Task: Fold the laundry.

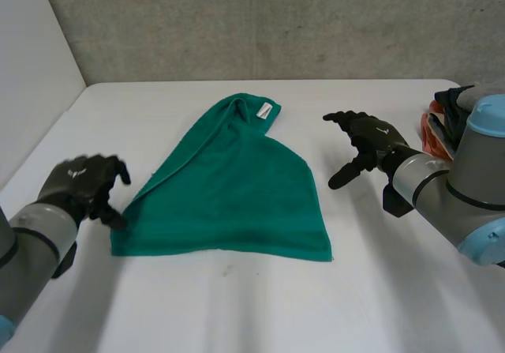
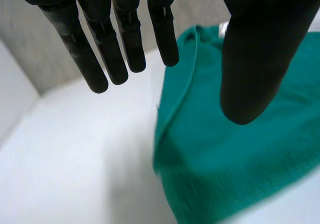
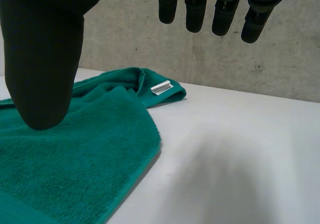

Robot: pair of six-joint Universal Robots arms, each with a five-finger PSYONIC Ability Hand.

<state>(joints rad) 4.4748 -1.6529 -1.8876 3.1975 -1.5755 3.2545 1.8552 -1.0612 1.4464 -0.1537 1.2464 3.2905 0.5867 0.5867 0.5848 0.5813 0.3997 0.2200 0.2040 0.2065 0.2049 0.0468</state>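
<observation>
Left hand (image 1: 79, 181) beside corner of green towel (image 1: 237, 187)

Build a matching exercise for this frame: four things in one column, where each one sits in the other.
1. green terry towel
2. left robot hand
3. right robot hand
4. small white label

a. over bare table, right of the towel
b. on the towel's far tip
c. lying in the middle of the white table
d. beside the towel's near left corner

Pairs: 1-c, 2-d, 3-a, 4-b
</observation>
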